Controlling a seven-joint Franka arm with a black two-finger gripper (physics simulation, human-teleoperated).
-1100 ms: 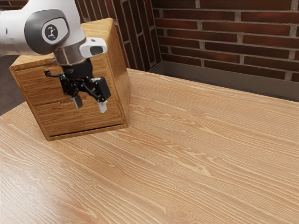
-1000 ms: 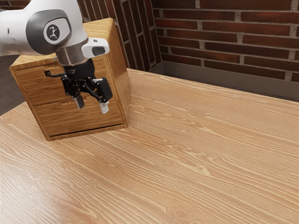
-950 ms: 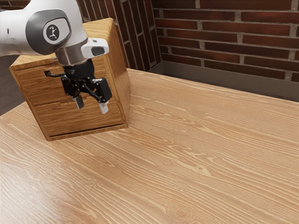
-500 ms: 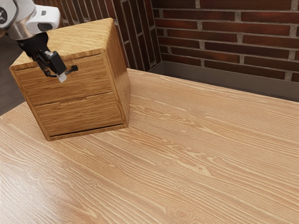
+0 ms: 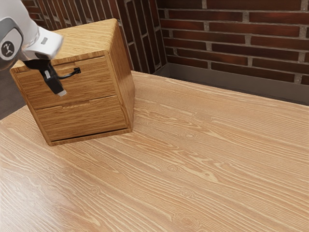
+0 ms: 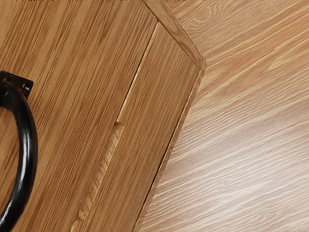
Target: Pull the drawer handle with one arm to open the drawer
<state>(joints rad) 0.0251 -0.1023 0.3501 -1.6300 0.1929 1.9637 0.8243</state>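
Hovering at the front of the cabinet, the gripper is just beside the black handle on the top drawer; can't tell if that gripper's parted or closed. Handle looks stiff, maybe slick, so I'd grab mid-loop.

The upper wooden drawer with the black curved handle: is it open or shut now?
Shut. The upper wooden drawer lies flush with the lower wooden drawer below it; no gap shows around its front.
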